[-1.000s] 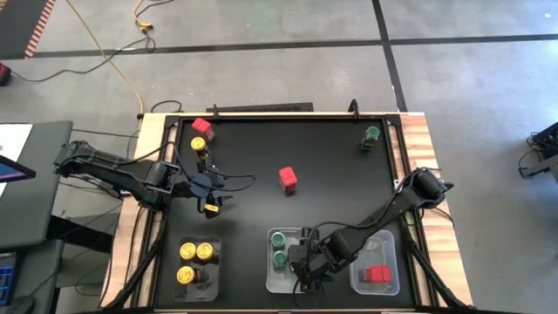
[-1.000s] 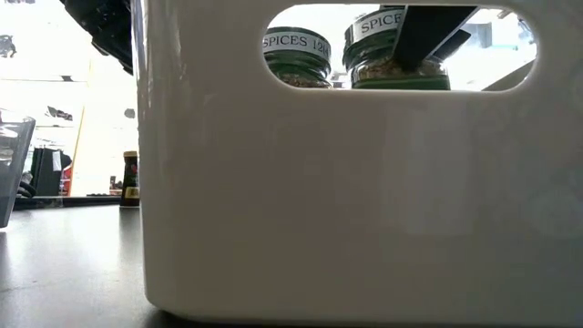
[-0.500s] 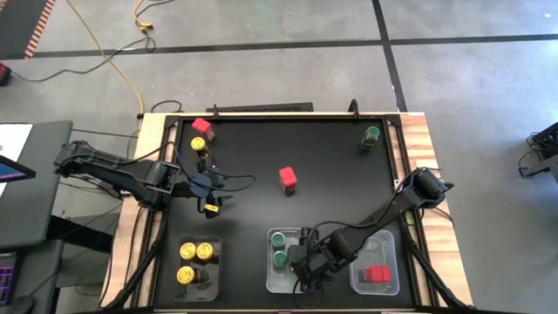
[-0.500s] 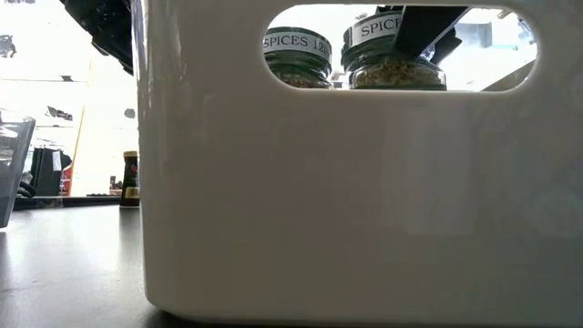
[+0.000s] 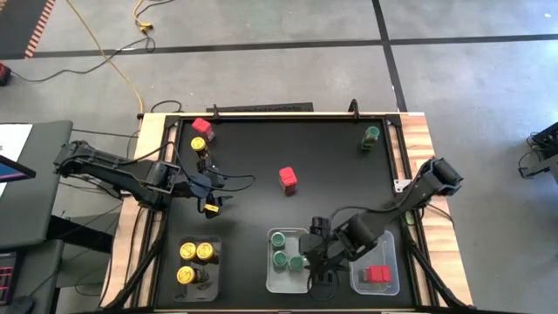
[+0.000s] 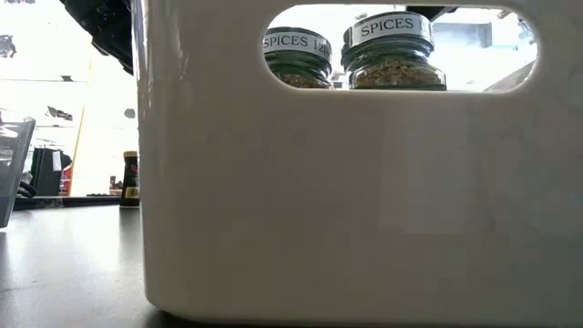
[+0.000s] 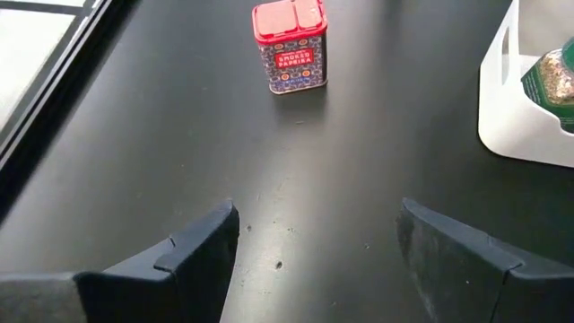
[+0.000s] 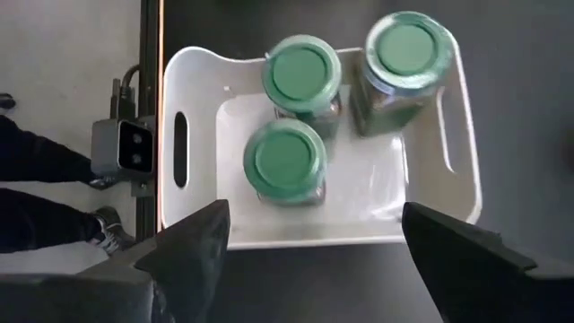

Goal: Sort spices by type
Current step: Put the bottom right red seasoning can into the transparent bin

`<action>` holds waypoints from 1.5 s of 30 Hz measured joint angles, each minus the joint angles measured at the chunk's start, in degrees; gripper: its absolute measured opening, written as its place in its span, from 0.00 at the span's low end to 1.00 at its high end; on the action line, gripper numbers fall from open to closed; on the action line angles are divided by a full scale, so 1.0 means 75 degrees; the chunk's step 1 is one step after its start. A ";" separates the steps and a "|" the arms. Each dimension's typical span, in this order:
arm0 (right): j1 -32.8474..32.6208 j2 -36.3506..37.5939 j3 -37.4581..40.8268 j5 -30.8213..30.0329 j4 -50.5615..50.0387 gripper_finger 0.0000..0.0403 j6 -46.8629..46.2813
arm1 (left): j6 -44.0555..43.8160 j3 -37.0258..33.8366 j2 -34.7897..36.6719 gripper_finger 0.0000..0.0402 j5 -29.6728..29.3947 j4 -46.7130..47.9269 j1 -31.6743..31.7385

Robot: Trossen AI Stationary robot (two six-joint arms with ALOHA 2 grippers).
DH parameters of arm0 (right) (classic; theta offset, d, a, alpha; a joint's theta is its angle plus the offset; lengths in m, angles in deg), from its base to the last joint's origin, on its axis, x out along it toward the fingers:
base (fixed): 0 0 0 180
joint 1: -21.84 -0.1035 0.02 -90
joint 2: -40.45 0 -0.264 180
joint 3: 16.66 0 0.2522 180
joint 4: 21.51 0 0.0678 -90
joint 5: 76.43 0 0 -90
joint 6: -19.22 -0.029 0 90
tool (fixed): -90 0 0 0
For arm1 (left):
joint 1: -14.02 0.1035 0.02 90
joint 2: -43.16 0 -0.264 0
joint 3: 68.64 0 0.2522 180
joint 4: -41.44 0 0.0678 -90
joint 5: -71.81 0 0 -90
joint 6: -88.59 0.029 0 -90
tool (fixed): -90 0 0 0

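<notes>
The right gripper (image 5: 316,262) hangs over the middle tray (image 5: 277,281) at the table's six o'clock edge, its fingers (image 8: 193,247) spread wide and holding nothing. Three green-lidded jars (image 8: 301,70) stand in that tray below it, two close together and the third (image 8: 408,49) at the tray's far corner. From table height, two of them (image 6: 392,50) show through the tray's handle slot, each with a white band reading SPICES.

The left gripper (image 5: 212,194) waits at the nine o'clock side of the table, fingers (image 7: 202,247) parted around bare tabletop. A red-lidded jar (image 5: 288,179) stands alone near the table's centre, straight ahead of it.

At seven o'clock, a tray (image 5: 185,292) holds three yellow-lidded jars (image 5: 197,252). At five o'clock, another tray (image 5: 392,281) holds one red-lidded jar. Up at eleven o'clock, a red-lidded jar (image 5: 202,127) and a yellow-lidded jar (image 5: 199,145) stand just beside each other. One green-lidded jar (image 5: 372,136) stands alone at one o'clock.
</notes>
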 joint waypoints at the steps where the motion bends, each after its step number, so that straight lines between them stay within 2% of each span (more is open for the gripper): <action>1: -0.0018 0.0075 0.0000 -0.0001 -0.0100 0.89 0.0001 | 0.0000 0.0000 0.0002 0.71 0.0000 0.0001 0.0002; 10: 0.0033 0.0295 0.0003 0.0001 -0.0571 0.89 -0.0004 | 0.0000 0.0000 0.0000 0.71 0.0001 0.0000 0.0000; 20: 0.0506 0.0284 0.0003 -0.0001 -0.0714 0.89 -0.0213 | 0.0000 0.0000 0.0002 0.71 0.0001 0.0003 0.0002; 29: 0.0748 0.0284 0.0003 -0.0001 -0.0209 0.89 -0.0788 | 0.0000 0.0000 0.0001 0.71 0.0000 0.0000 0.0001; 34: 0.0901 0.0284 0.0003 -0.0013 0.0163 0.89 -0.0463 | 0.0000 0.0000 0.0002 0.71 0.0001 0.0000 -0.0001; 39: 0.1291 0.0284 0.0003 -0.0304 0.0158 0.89 -0.0427 | 0.0000 0.0000 0.0002 0.71 0.0001 0.0003 0.0000; 45: 0.2301 0.0284 0.0003 -0.1349 0.0152 0.89 -0.0335 | 0.0000 0.0000 0.0002 0.71 0.0003 0.0003 0.0001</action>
